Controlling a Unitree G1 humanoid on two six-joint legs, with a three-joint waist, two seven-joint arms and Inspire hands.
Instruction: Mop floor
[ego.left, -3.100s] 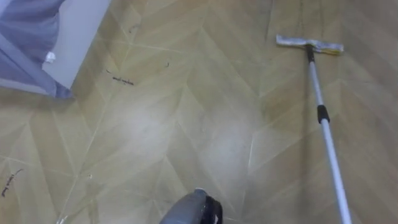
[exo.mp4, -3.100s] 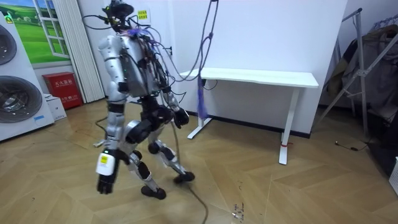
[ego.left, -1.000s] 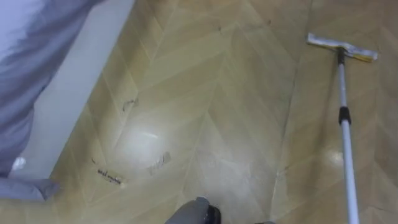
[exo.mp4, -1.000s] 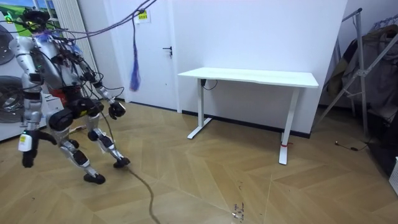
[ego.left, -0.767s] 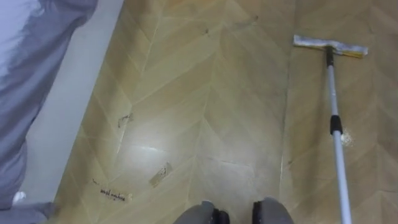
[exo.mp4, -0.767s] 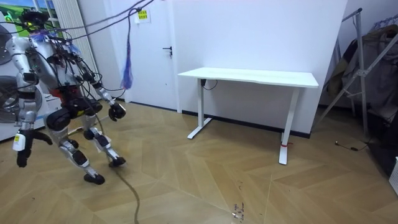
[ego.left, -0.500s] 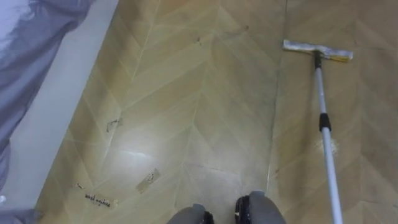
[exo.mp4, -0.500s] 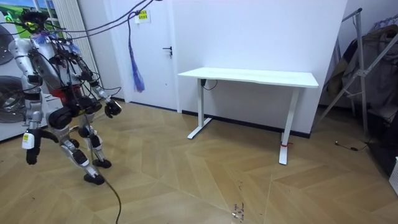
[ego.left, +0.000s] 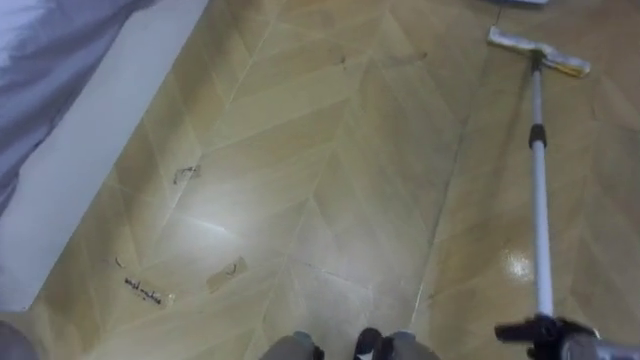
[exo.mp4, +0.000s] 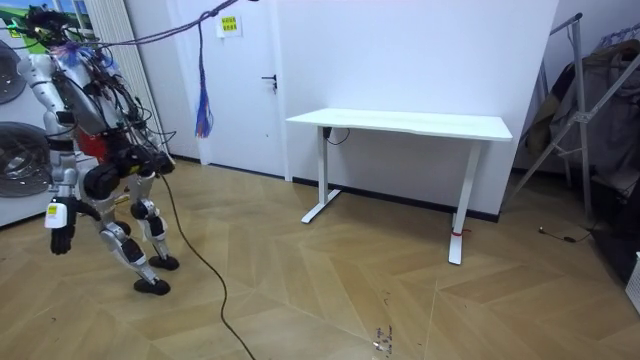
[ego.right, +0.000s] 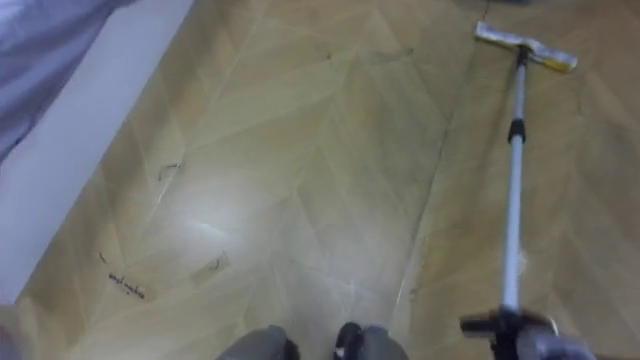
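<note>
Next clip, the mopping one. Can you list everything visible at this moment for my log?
mop: 1, silver handle with a black collar and a pale flat head; the head is on the floor at the eye views' upper right.
floor: tan herringbone wood.
scuff marks: a few, dark, on the floor at the eye views' left.
white panel: 1, along the eye views' left edge, with grey-blue cloth over it.
desk: 1, white, against the wall.
door: 1, white, beside the desk.
washing machines: 2, white, stacked at the room view's left.
drying rack: 1, grey, holding clothes, at the room view's right.
right hand: dark, at the eye views' lower right, with fingers apparently curled round the mop's handle.
left hand: dark, hanging at the robot's side.
</note>
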